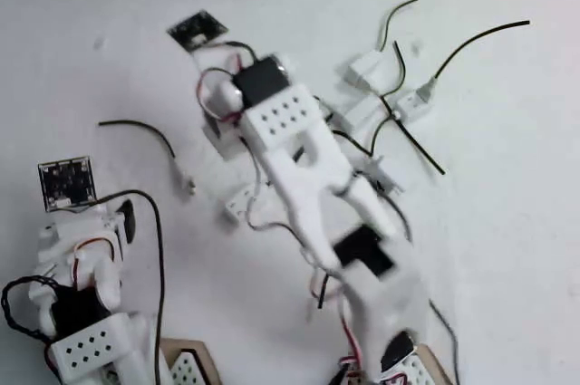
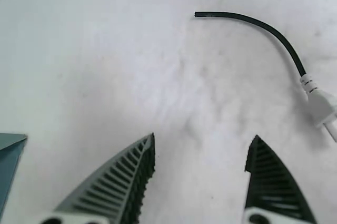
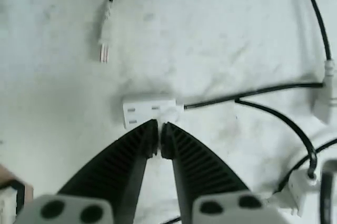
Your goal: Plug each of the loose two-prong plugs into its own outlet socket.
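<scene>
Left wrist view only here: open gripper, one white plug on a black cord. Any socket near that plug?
Observer: Yes. The right wrist view shows a white outlet socket with its slots showing. It lies between that loose plug and the right gripper.
Operator: Right gripper holding anything?
Observer: No. It is shut with nothing in it, tips right at the socket's near edge. I cannot tell whether they touch it.
</scene>
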`<state>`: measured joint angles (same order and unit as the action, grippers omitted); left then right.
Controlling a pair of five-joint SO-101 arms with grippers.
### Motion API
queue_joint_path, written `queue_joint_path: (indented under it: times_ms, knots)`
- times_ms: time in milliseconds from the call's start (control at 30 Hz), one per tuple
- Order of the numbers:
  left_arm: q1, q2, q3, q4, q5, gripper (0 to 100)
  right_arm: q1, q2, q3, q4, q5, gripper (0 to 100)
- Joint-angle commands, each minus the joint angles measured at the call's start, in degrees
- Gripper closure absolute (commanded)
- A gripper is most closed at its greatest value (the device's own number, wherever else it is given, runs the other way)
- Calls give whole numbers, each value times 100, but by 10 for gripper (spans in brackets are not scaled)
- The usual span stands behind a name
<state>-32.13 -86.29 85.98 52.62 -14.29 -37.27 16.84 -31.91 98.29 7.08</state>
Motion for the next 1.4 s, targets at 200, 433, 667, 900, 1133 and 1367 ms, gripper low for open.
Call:
queue_joint_path:
  times_ms: [200,433,667,900,1133,1367]
  knots:
    - [-22,-66,-26,9,0,718,-400,-1965,3077,-1815,-44,966]
    - [-57,-66,-44,9,0,718,-840,-1481,3938,-3574,-809,810]
    - [-57,-66,-44,9,0,719,-1244,-567,3763,-4831,-791,807]
    - [-57,-66,-44,9,0,719,-1358,576,2505,-4831,-756,807]
    - [-57,-66,-44,9,0,719,-1437,1604,1556,-4418,-756,808]
    - [-57,-66,-35,9,0,719,-1429,2255,818,-4101,-756,882]
